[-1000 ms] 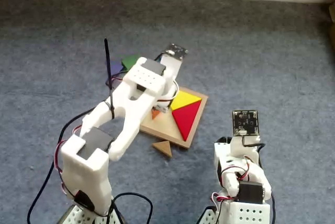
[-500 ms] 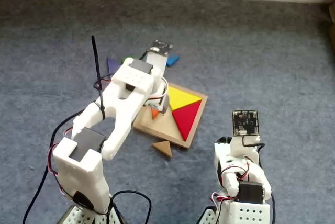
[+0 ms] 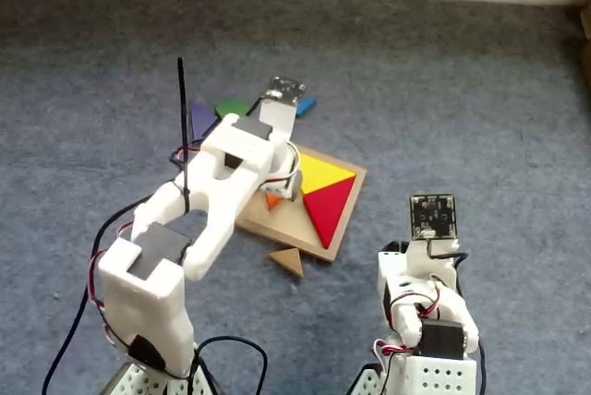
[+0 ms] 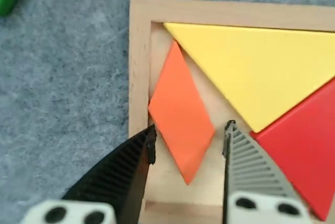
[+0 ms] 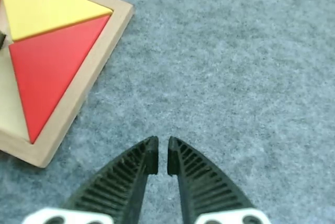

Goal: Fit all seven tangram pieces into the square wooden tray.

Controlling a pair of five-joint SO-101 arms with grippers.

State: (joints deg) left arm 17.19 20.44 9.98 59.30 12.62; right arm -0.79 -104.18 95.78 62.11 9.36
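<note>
Left arm [image 3: 217,197] is stretched forward over the tray [image 4: 138,67], with the left gripper [image 4: 190,130] pointed down. The orange parallelogram [image 4: 180,109] is laid inside the tray, long axis roughly along the tray's side wall, one corner at the tray wall. The left gripper is held half-open, straddling the piece's near end; contact can't be told. Right gripper [image 5: 158,156] is parked over the tabletop [image 5: 235,77], closed to a sliver, empty.

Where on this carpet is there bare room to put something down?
The carpet right of the tray is bare, as is the stretch far beyond it. It is crowded behind the tray, where the purple piece, green piece and blue piece lie, and at its near edge, by the tan triangle.
</note>
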